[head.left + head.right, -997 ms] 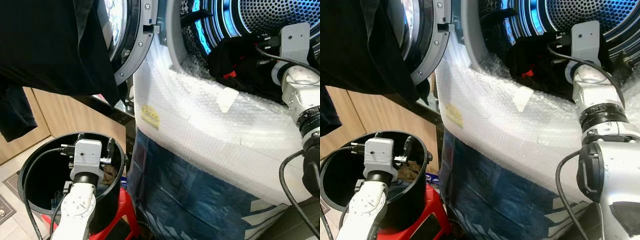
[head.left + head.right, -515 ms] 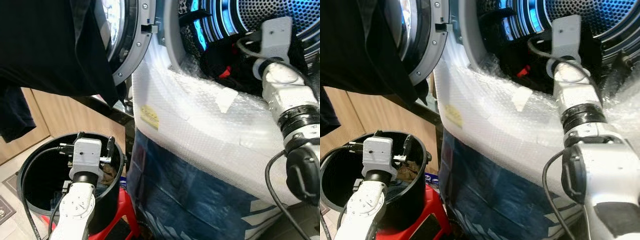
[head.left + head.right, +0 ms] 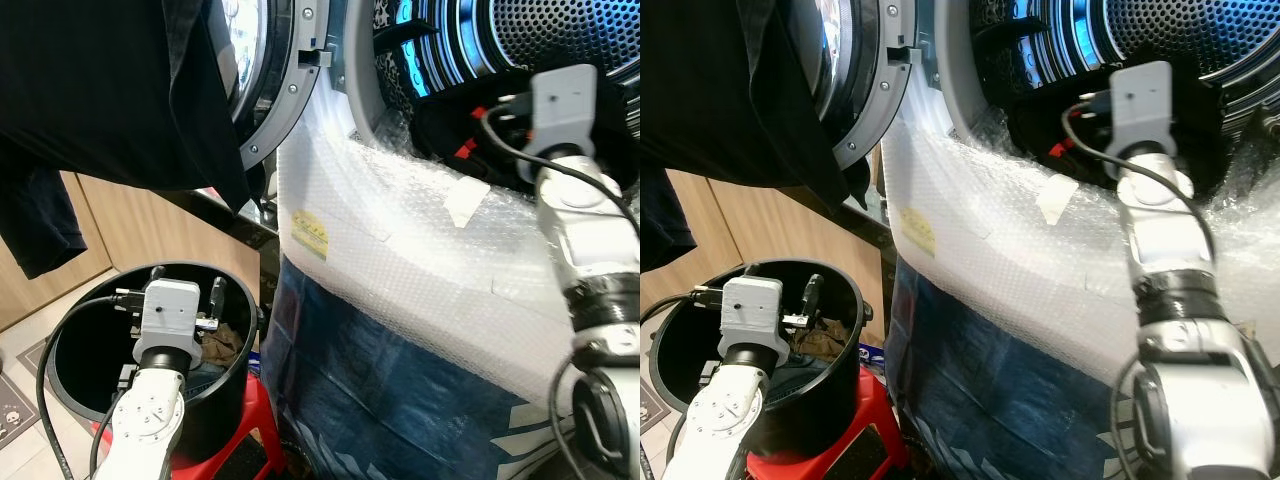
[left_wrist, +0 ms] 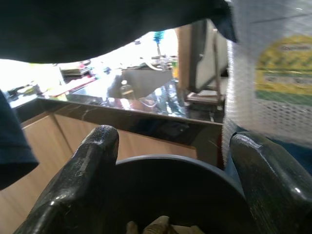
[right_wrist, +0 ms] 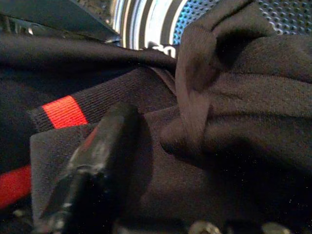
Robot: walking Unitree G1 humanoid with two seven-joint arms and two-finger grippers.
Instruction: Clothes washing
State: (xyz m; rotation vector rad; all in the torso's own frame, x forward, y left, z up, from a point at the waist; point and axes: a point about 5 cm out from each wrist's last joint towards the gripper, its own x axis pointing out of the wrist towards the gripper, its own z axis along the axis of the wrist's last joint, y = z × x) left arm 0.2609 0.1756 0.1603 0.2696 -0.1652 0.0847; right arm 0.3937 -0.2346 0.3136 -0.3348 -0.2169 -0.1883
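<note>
The right gripper point(image 5: 146, 161) reaches over the bubble-wrapped white front of the washing machine point(image 3: 400, 250) into the mouth of its blue-lit perforated metal drum point(image 3: 1200, 40), at the far right of the scene. There it lies among a heap of black clothes with red stripes point(image 5: 73, 126): one of its black fingers point(image 5: 92, 161) rests on the dark knit just beside a red stripe, but the other is hidden, so I cannot tell whether the fingers are spread or pinching the cloth. The pile sits at the drum's near lip, just behind the bubble wrap. The round grey washer door point(image 3: 275, 80) stands open to the left of the drum, and a large black garment point(image 3: 100, 90) hangs in front of it, filling the upper left. Below it, at the near left, the left gripper point(image 4: 170, 195) hovers over the open top of a round black plastic bucket point(image 3: 70, 330) that stands on a red stool point(image 3: 855, 445). Its fingers point(image 4: 83, 165) are spread wide apart and hold nothing. A brownish crumpled cloth point(image 3: 222, 345) lies inside the bucket, just beyond the left wrist. A light wooden cabinet point(image 3: 140, 235) runs behind the bucket.
</note>
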